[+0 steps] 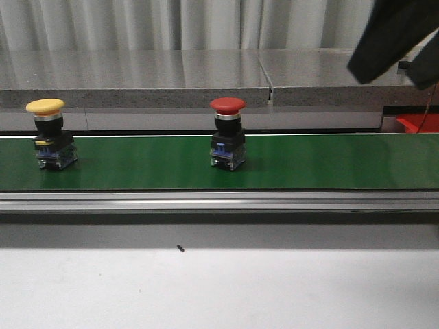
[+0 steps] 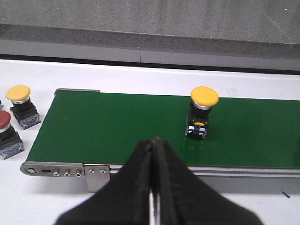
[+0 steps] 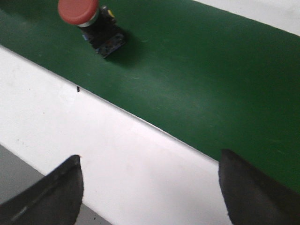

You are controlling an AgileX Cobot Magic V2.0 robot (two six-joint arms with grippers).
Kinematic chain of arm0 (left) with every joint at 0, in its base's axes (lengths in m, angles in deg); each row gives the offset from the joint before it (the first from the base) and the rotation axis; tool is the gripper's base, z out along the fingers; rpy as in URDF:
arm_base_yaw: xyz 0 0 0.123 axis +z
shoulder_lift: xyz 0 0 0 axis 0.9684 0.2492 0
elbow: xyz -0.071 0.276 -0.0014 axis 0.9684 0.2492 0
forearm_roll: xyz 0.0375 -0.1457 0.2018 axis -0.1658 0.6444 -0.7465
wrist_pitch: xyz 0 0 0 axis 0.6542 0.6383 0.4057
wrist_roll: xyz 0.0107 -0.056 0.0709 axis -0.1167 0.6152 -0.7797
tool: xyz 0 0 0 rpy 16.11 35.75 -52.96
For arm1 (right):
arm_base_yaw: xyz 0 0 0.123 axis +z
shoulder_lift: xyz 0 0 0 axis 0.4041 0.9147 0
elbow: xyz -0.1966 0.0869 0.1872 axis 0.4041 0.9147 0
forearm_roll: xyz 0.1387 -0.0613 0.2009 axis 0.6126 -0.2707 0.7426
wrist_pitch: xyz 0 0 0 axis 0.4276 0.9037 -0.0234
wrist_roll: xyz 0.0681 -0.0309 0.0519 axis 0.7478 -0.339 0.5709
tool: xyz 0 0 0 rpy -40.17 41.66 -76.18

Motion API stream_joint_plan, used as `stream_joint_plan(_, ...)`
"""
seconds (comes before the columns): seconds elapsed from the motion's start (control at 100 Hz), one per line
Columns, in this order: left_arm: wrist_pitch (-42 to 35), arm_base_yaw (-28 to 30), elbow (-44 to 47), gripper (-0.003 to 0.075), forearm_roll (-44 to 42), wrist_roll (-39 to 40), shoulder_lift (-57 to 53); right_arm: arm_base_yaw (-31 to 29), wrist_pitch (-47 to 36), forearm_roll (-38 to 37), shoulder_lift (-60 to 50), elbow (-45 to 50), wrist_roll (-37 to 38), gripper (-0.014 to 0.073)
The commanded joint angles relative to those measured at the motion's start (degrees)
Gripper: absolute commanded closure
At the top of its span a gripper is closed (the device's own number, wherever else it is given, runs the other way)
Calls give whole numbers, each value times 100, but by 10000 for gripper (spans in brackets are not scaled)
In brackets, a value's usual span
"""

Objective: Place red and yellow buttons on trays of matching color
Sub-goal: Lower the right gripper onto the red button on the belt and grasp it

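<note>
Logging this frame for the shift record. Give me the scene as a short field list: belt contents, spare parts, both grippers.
belt: green conveyor belt
on belt: yellow button on the left, red button near the middle, both upright
off belt: spare yellow button and spare red button on the white table past the belt's end
left gripper: shut, empty
right gripper: open, empty
trays: only a red corner visible

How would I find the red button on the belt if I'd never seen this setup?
Look for the long green belt running across the table. Two mushroom-topped buttons stand on it; the red button is near the middle. Its cap is red, while the yellow button stands far to its left.
</note>
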Motion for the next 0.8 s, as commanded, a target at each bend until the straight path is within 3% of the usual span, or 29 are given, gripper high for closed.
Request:
stream_joint_plan(0.0,-443,-44,-175,741,71,0,33,304,-385,-40,234,-420,-99,1)
stream_joint_plan(0.42,-443,-44,-175,741,71,0,33,804,-217,-573,1808,-2067,-99,1)
stream_joint_plan(0.79,-443,79,-175,741,71,0,33,808,-135,-590,2668,-2657,-99,1)
